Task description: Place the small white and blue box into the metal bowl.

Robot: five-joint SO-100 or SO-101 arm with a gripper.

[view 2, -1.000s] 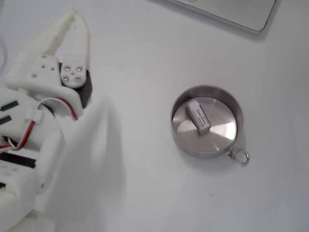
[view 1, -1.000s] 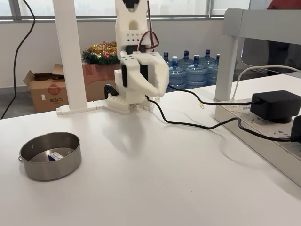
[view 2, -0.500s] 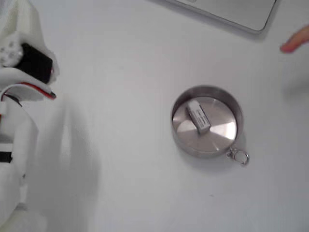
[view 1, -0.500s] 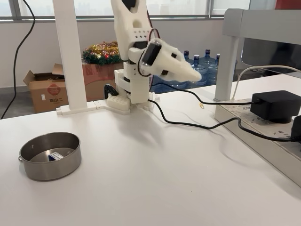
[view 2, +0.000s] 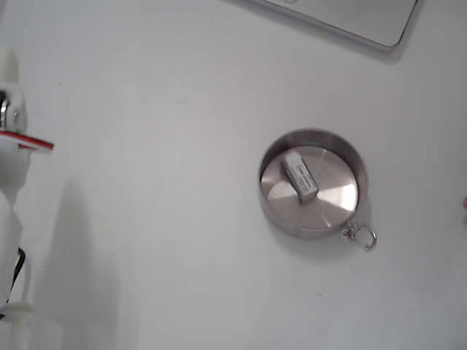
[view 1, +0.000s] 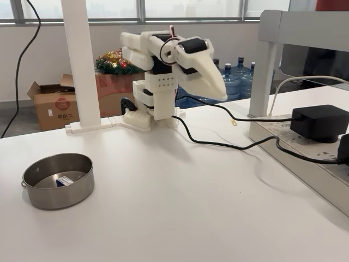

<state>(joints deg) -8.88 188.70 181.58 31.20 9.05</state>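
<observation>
Box (view 2: 300, 176) is lying flat inside the bowl (view 1: 32, 195), toward its far-left wall in the top-down fixed view and resting on the shiny floor. It is judged light, stiff and smooth-sided, so any re-grip is best taken across its short sides. Arm is sitting folded above its base at the counter's (view 1: 180, 207) far side, well apart from the bowl. Claw (view 1: 221, 94) is pointing down to the right, fingers closed together, gripping nothing.

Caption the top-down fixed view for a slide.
Small white and blue box lying inside the metal bowl on the white table.
</observation>
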